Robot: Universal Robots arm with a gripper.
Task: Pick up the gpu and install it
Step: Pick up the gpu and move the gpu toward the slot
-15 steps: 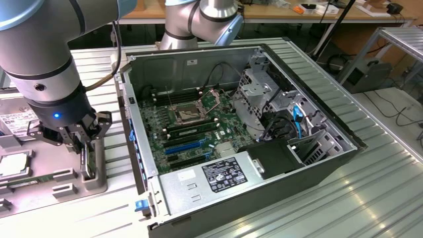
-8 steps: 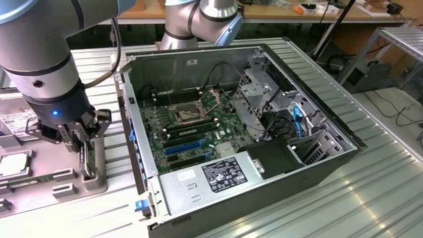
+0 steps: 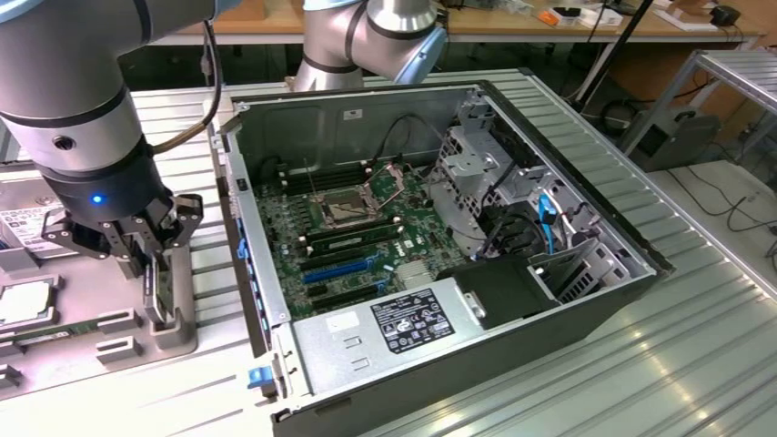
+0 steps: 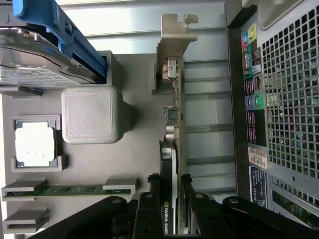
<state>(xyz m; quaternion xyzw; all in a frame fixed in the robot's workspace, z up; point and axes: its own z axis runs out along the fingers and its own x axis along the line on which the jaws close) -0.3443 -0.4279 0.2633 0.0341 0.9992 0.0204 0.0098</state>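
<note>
**A:** Exterior view first: where is the gpu?

**B:** At the exterior view's left, standing on its long edge in a slot of the grey fixture tray on the ribbed counter. The gripper is right down over it, one finger on each flat face. The open computer case sits mid-frame with its motherboard exposed, well apart from the card.

**A:** And the wrist view?

**B:** It sights along the card's edge. The fingers are clenched on the gpu. One presses the black shroud and the other the board side, at the end away from the pale metal bracket. The card looks seated in its slot, not lifted. Near it in the tray lie a hard drive in a blue caddy, a processor and a memory stick.

**A:** How will it handle?

**B:** My guess is light and stiff, so it shouldn't sag in a pinch grip, but fragile. The shroud looks smooth and could slip, so a flat hold on both faces suits it. I'd keep off the contact edge and the small parts on the board. The thin bracket might bend if it knocks the case.
</note>
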